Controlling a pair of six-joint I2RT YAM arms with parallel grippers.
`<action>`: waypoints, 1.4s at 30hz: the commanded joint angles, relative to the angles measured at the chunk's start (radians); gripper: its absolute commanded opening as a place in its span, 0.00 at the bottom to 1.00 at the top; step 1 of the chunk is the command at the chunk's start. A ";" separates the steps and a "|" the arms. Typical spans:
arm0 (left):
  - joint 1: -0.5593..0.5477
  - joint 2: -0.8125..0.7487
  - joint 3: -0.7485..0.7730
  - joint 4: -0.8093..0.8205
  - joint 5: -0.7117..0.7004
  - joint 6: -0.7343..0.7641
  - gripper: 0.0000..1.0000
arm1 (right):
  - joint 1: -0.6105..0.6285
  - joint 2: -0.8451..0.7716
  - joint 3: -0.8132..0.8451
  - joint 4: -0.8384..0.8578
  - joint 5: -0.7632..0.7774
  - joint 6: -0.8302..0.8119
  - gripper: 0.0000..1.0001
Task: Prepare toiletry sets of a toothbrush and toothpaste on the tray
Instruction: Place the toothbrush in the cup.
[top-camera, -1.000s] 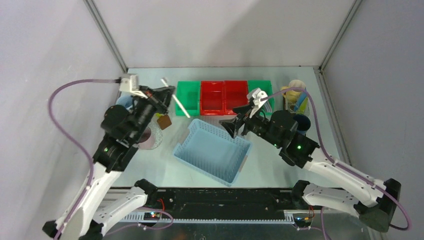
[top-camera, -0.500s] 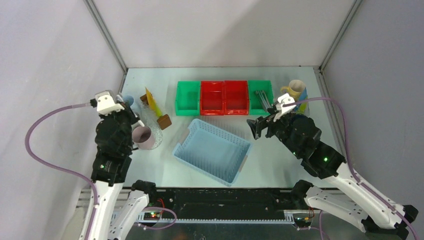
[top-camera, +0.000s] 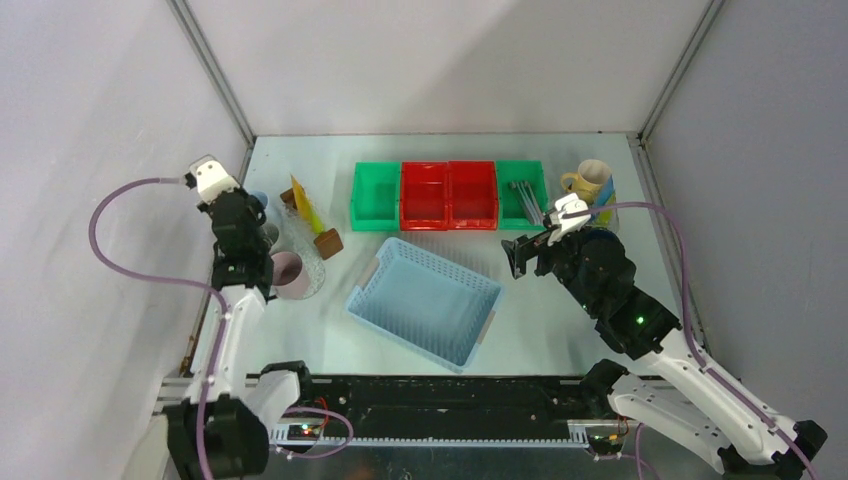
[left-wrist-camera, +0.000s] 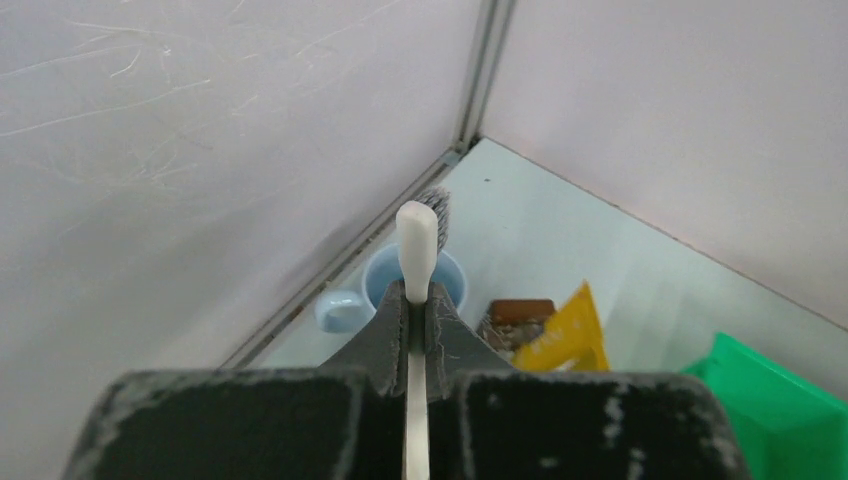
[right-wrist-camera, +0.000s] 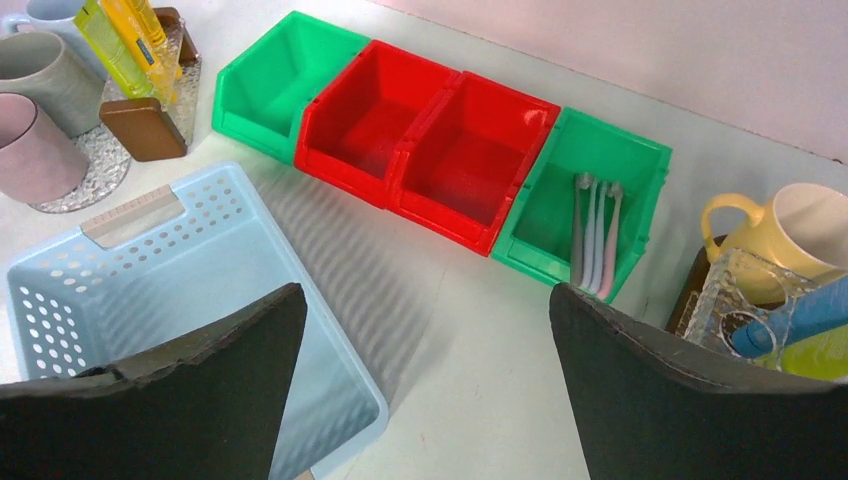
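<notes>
Step in hand, judging by the layout: setting a brush into a mug on the left-hand tray.

Pale green tabletop (top-camera: 560, 300) underneath everything; light blue perforated plastic basket (top-camera: 425, 300) lying mid-table, apart from the rest; row of green and red plastic bins (top-camera: 447, 195) just behind it; clear textured oval tray (top-camera: 328, 243) at far left, carrying a pink ceramic mug (top-camera: 288, 272), a grey ceramic mug (right-wrist-camera: 45, 75), a pale blue ceramic mug (left-wrist-camera: 415, 285) and an upright yellow tube (top-camera: 303, 203).

Left pincer (left-wrist-camera: 412, 310) clamped on a thin pale toothbrush (left-wrist-camera: 416, 235), tip lined up with the pale blue ceramic mug in the wrist view; right pincer (right-wrist-camera: 422, 295) spread wide, gripping nothing, near the spare toothbrushes (right-wrist-camera: 595, 225) in the end green bin.

Next, probably: lower straight down; keep the handle inside the rim; only then let go.
</notes>
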 joint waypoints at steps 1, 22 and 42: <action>0.093 0.113 0.023 0.244 0.053 0.024 0.00 | -0.013 -0.019 -0.014 0.056 -0.035 -0.015 0.94; 0.209 0.716 0.365 0.325 0.237 0.083 0.02 | -0.133 0.056 -0.046 0.097 -0.110 -0.013 0.95; 0.210 0.744 0.492 -0.083 0.253 0.089 0.66 | -0.159 0.051 -0.046 0.051 -0.108 -0.004 0.95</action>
